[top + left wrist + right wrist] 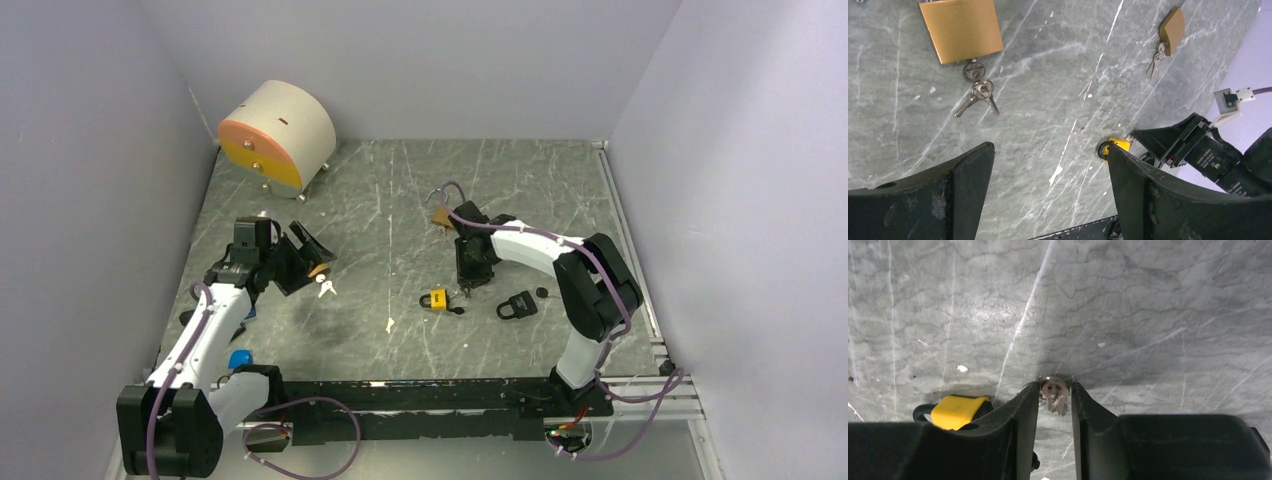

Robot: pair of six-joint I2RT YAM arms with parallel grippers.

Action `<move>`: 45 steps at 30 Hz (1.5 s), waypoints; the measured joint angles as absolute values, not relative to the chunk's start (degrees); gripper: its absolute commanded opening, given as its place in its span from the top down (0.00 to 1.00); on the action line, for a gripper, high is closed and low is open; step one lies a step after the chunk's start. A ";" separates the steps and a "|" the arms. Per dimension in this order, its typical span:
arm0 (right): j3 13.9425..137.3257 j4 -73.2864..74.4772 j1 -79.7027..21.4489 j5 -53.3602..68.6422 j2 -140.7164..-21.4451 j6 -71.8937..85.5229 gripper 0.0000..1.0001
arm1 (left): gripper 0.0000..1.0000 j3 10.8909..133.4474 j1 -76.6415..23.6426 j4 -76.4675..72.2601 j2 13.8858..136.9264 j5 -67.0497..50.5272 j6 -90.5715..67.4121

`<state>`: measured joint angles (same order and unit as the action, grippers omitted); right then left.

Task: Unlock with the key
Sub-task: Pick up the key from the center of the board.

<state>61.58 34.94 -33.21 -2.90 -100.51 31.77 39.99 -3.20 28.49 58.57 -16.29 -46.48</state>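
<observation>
Hovering over the worktop (400, 190), your left tool (1050, 150) stands wide open and holds nothing. A brass padlock (960, 30) with its keys (975, 92) lies at its 11 o'clock. Your right tool (1054, 387) has its jaws narrowly apart with the key bunch (1054, 395) between them; you cannot tell whether they pinch it. The yellow padlock (958, 411) sits at its 8 o'clock.
</observation>
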 measured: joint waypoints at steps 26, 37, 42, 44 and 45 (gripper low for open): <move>64.14 28.95 -33.76 -0.23 -96.53 36.25 1.00 | 0.14 36.42 -3.20 30.92 51.79 -26.46 -47.83; 63.81 26.02 -33.71 8.88 -92.33 38.83 1.00 | 0.20 29.87 -5.89 13.74 50.98 -33.63 -56.84; 65.73 24.84 -33.67 16.73 -91.02 40.18 1.00 | 0.13 28.16 -12.03 7.94 53.78 -33.06 -66.48; 66.54 24.49 -33.67 19.20 -90.43 40.07 1.00 | 0.10 29.23 -14.41 8.54 56.58 -32.75 -73.52; 66.74 24.12 -33.67 20.38 -90.11 39.97 1.00 | 0.09 29.80 -15.40 8.73 57.82 -32.47 -76.34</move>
<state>66.74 24.12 -33.67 20.38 -90.11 39.97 29.80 -15.40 8.73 57.82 -32.47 -76.34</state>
